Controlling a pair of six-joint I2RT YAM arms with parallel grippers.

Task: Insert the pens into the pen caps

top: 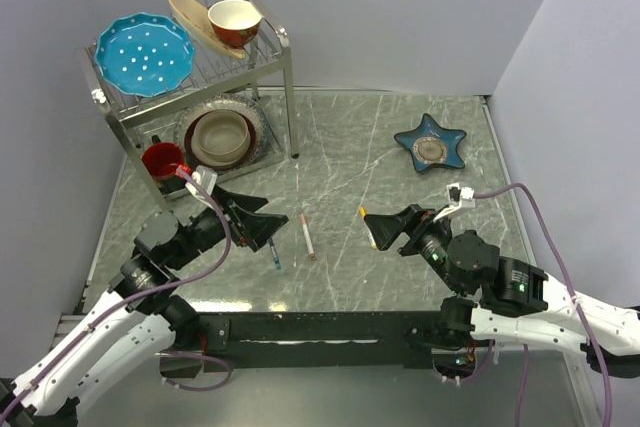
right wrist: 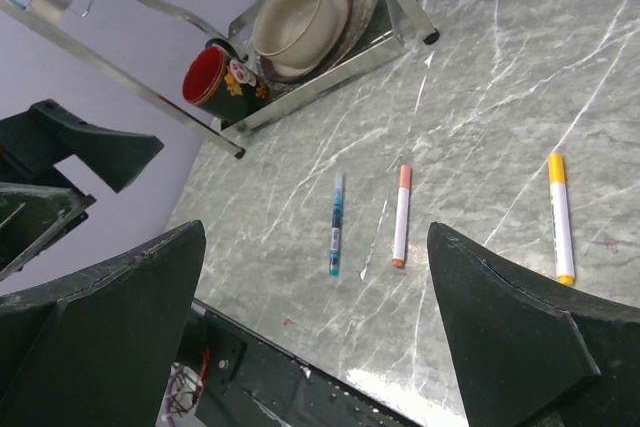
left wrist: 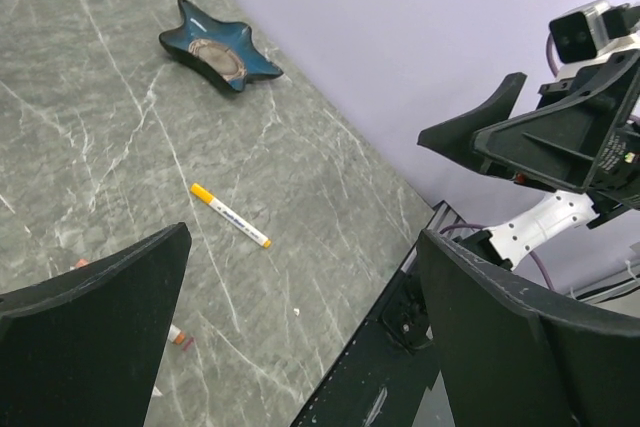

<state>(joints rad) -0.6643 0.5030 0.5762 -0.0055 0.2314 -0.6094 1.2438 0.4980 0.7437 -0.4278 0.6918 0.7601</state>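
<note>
Three pens lie on the marble table between my grippers. The dark blue pen (top: 274,255) (right wrist: 336,223) is on the left. The white pen with pinkish-red end (top: 307,235) (right wrist: 401,215) is in the middle, and only its ends show in the left wrist view. The white pen with yellow end (top: 368,230) (left wrist: 230,215) (right wrist: 561,217) lies right in front of the right gripper. No separate pen caps show. My left gripper (top: 262,222) (left wrist: 305,234) is open and empty, left of the blue pen. My right gripper (top: 380,230) (right wrist: 316,230) is open and empty.
A metal dish rack (top: 290,77) stands at the back left with a blue plate (top: 145,52), a bowl (top: 235,19), a red mug (top: 162,159) (right wrist: 205,77) and stacked bowls (top: 220,137). A blue star-shaped dish (top: 430,144) (left wrist: 220,52) sits at the back right.
</note>
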